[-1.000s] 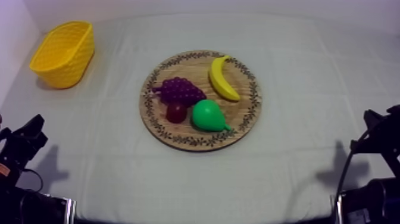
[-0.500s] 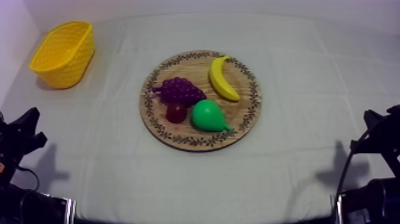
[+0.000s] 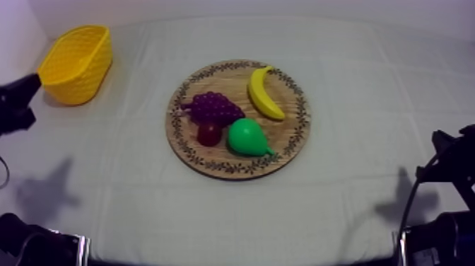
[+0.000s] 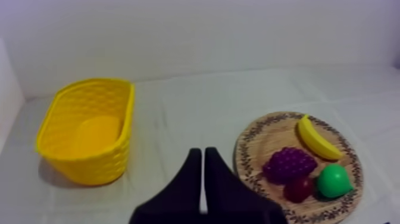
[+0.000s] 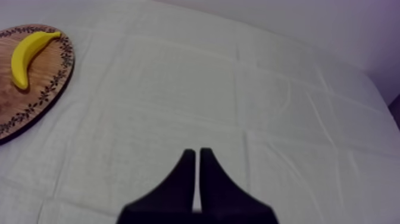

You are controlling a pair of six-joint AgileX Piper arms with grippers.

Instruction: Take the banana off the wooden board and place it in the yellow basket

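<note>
Open cloth between basket and board

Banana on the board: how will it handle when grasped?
Probably stiff and light: the banana looks like moulded toy plastic. Its smooth skin may slip. Lying flat on the wooden board, curved, it would likely spin rather than roll if nudged.

Top view looks down slantwise; both wrist views face forward, lower, sharing the board.

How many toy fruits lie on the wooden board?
4: the banana far right, the grapes left, the small red fruit before the grapes, the pear beside it. None looks hidden.
</note>
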